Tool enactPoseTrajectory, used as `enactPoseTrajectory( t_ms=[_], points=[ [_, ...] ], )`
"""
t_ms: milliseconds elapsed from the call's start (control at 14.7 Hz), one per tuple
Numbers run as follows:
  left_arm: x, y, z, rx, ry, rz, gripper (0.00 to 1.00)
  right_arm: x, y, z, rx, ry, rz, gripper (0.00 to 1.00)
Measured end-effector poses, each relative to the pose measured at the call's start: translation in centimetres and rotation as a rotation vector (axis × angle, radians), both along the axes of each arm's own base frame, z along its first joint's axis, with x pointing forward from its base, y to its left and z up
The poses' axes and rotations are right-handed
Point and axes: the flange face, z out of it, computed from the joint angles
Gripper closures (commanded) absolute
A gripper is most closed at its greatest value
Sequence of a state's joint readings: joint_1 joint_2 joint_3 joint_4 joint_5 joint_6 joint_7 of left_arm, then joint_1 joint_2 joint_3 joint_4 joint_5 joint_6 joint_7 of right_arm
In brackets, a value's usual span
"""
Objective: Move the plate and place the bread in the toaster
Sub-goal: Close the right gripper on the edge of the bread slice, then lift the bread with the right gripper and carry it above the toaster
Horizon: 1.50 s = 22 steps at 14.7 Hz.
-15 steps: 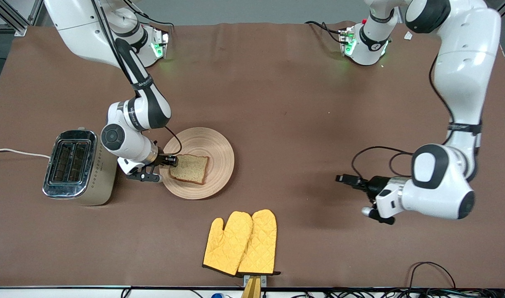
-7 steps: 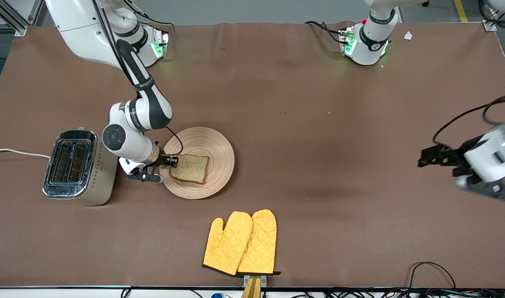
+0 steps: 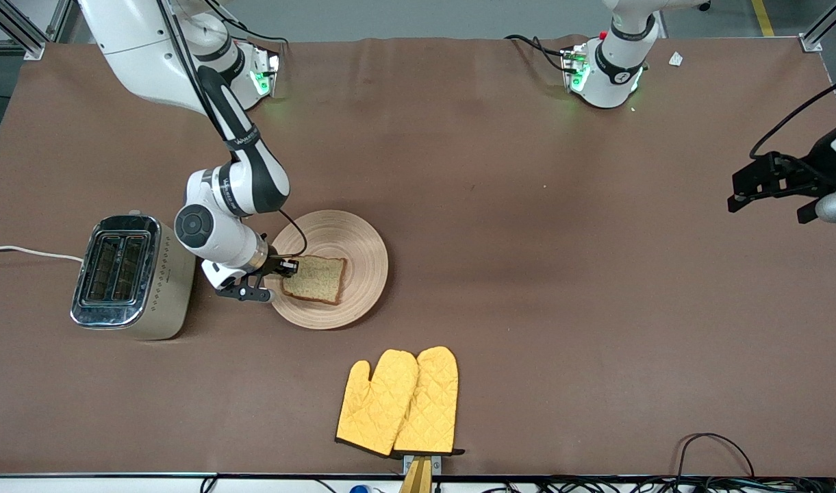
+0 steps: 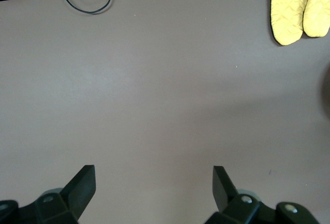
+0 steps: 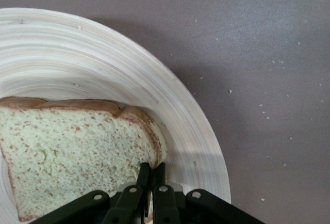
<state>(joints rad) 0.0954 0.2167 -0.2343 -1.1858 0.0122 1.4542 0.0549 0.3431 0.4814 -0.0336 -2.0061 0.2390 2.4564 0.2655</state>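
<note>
On the plate (image 3: 330, 269) lies the bread (image 3: 315, 279); the right gripper (image 3: 285, 268) is clamped on its edge. Toaster (image 3: 131, 276) stands at nine o'clock. Left gripper (image 3: 746, 190) waits, spread, over bare counter (image 3: 527, 274).

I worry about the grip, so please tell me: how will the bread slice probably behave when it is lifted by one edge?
The bread looks thin and soft, so it will probably sag. The right tool, shut on its crust edge over the plate, may dent it. It seems light and might tear if jerked.
</note>
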Motion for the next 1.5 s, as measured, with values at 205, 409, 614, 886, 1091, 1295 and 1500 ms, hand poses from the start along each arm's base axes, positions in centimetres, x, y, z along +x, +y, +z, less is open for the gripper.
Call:
enactPoseTrajectory(
  t_ms=[205,409,614,886,1091,1295,1500],
  points=[
    [0.2,1.2,-1.1,0.001,0.019,0.023,0.0,1.0,0.3,1.6,0.003,0.048,0.007,1.0],
    [0.4,3.0,-2.5,-0.002,0.028,0.058,0.0,4.3,-0.5,7.2,0.005,0.108,0.012,1.0],
    [-1.5,1.2,-2.2,0.007,0.012,0.09,0.0,6.9,-2.9,14.2,-0.109,0.115,0.067,1.0],
    [-5.0,-2.2,-1.3,0.026,-0.012,0.109,0.0,8.1,-4.3,20.7,-0.369,0.085,0.167,1.0],
    [-5.5,-1.4,-1.6,0.028,-0.015,0.125,0.0,7.8,-5.5,21.2,-0.579,0.121,0.279,1.0],
    [-5.4,-1.2,-1.8,0.027,-0.021,0.127,0.0,7.4,-7.3,21.8,-0.675,0.207,0.343,1.0],
    [-5.3,-1.1,-1.7,0.026,-0.03,0.123,0.0,7.5,-10.2,23.4,-0.726,0.267,0.367,1.0]
  ],
)
